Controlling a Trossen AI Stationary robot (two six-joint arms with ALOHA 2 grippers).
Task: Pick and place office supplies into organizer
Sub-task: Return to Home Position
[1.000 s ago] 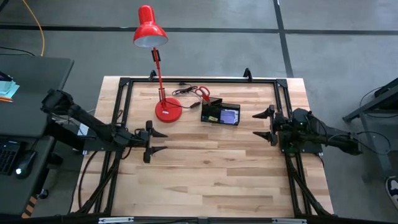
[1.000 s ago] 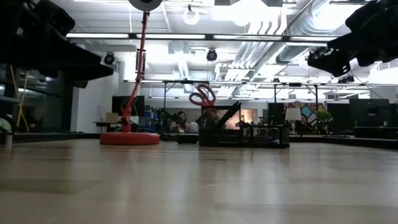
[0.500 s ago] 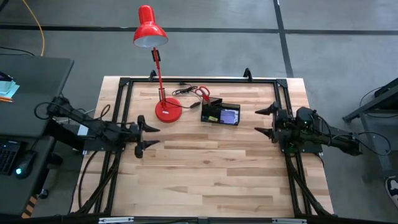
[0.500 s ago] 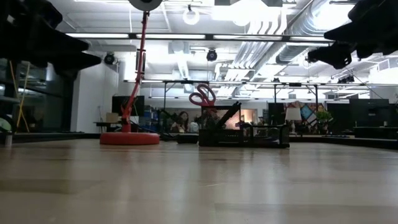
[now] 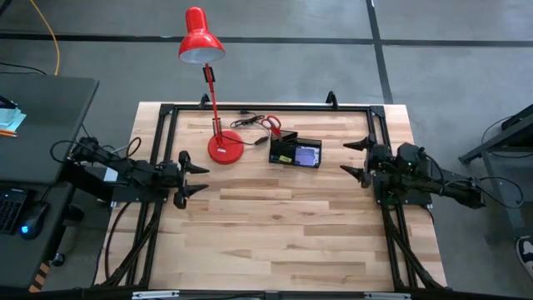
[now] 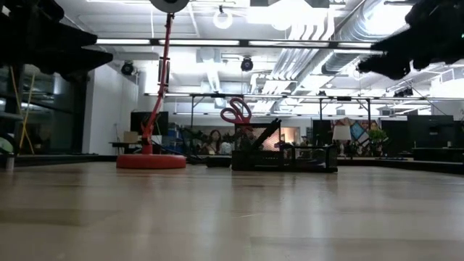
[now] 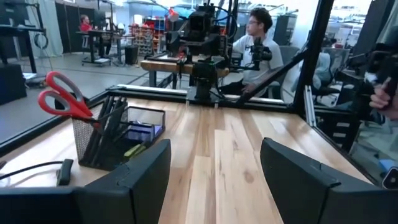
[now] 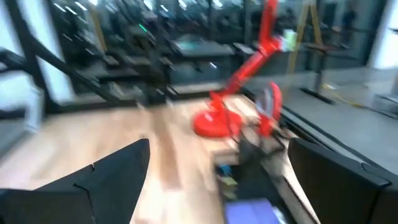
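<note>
The black organizer (image 5: 296, 152) stands on the table at the far middle, to the right of the red lamp base (image 5: 225, 147). Red-handled scissors (image 7: 65, 96) and black pens (image 7: 102, 127) stand upright in its mesh cup; the purple notepad (image 5: 308, 155) and a small yellow piece (image 7: 135, 150) lie in its compartments. The organizer also shows in the low view (image 6: 283, 156). My left gripper (image 5: 190, 177) is open and empty at the table's left side. My right gripper (image 5: 358, 158) is open and empty at the right side.
The red desk lamp (image 5: 202, 42) rises from its base, its head beyond the far edge. A black cord (image 5: 246, 119) lies behind the base. A black frame (image 5: 266, 107) runs around the table's edge. People sit in the room beyond.
My left gripper has drawn back toward the table's left edge and a little toward the far edge, staying open. My right gripper has shifted slightly toward the far edge, still open. The organizer and its contents have kept still.
</note>
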